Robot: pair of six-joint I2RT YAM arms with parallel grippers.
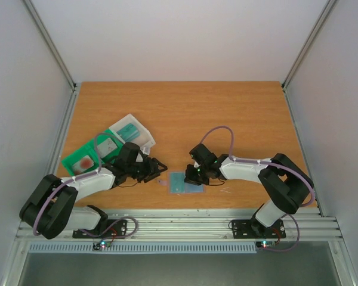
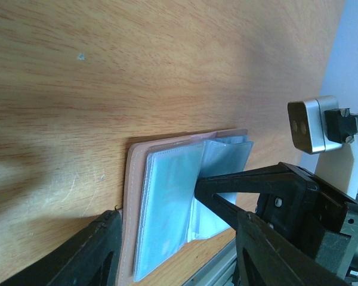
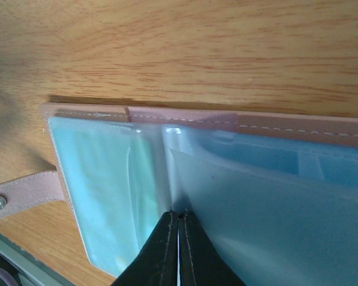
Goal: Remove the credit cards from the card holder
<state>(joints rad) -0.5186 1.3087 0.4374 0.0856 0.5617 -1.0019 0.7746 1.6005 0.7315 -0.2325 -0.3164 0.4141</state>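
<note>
The card holder (image 1: 185, 182) lies open and flat on the table near the front edge. It has a pale pinkish stitched cover (image 3: 274, 125) and clear sleeves. Light blue credit cards (image 3: 107, 179) sit inside the sleeves and also show in the left wrist view (image 2: 167, 202). My right gripper (image 3: 179, 215) is shut, with its tips pressed on the middle fold of the sleeves; it shows from above (image 1: 195, 174) at the holder's far edge. My left gripper (image 2: 176, 238) is open and empty, its fingers in the air short of the holder's end, just left of the holder in the top view (image 1: 157, 168).
A green compartment tray (image 1: 89, 156) and a clear plastic box (image 1: 131, 132) holding a teal block lie behind the left arm. The holder's snap strap (image 3: 18, 199) sticks out to one side. The metal rail (image 1: 179, 223) runs along the table's front edge.
</note>
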